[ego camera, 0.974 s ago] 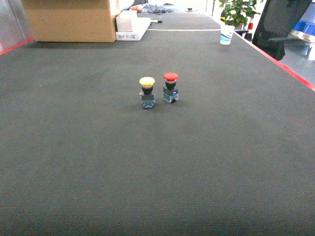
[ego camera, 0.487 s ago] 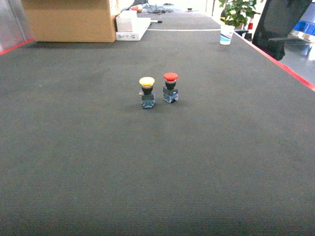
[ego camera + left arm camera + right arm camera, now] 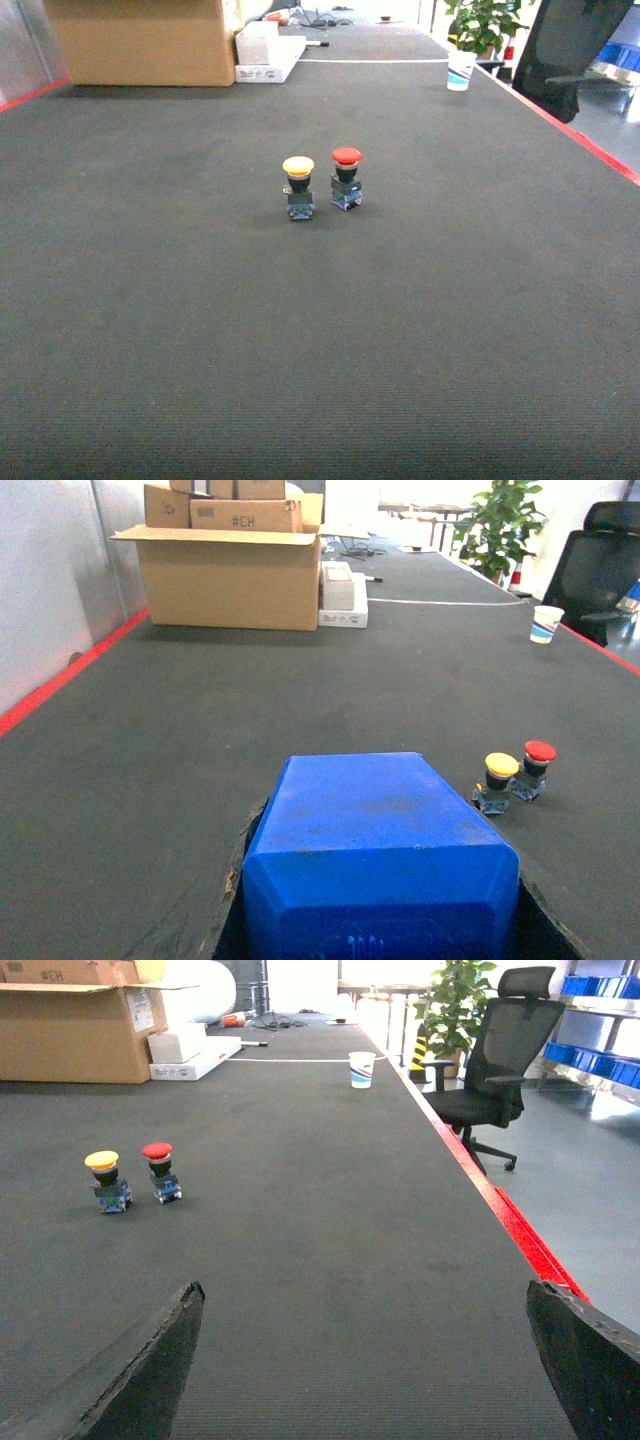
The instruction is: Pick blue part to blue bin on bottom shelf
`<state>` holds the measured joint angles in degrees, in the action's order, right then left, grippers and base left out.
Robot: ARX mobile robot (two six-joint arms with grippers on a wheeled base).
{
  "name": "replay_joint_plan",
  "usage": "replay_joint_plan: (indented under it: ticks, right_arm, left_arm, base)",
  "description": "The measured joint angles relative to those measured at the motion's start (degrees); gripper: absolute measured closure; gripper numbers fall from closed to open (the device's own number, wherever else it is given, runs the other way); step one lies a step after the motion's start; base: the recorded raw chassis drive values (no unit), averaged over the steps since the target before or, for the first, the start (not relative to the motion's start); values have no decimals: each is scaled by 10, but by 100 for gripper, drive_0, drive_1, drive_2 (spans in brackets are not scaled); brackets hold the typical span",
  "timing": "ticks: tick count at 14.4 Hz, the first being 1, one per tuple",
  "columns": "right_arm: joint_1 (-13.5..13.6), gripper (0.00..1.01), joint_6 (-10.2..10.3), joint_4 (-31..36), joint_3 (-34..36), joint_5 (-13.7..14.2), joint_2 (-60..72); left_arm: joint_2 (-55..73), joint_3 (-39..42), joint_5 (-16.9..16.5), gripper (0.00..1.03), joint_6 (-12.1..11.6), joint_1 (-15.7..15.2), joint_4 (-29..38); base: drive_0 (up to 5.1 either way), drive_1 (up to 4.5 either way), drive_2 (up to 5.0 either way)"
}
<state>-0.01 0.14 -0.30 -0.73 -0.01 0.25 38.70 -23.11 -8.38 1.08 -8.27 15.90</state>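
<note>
The blue part fills the lower middle of the left wrist view. My left gripper [image 3: 380, 935] is shut on it, its dark fingers [image 3: 232, 905] showing along both sides. The bottom shelf is out of view. My right gripper [image 3: 365, 1360] hangs open over bare mat, nothing between its fingers [image 3: 150, 1370]. Neither gripper shows in the head view. A yellow-capped push button [image 3: 298, 186] and a red-capped one [image 3: 346, 178] stand side by side mid-table.
A cardboard box [image 3: 140, 40] and white boxes [image 3: 265, 55] sit at the far left of the dark mat. A paper cup [image 3: 461, 70] stands far right near the red table edge [image 3: 510, 1220]. An office chair [image 3: 490, 1060] is beyond that edge.
</note>
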Motion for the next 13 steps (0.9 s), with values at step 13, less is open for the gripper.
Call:
replay_joint_plan:
  ticks: [13]
  right_arm:
    - [0, 3, 0, 1, 0, 0, 0]
  left_arm:
    - [1, 2, 0, 59, 0, 0, -2]
  base:
    - [0, -182, 182]
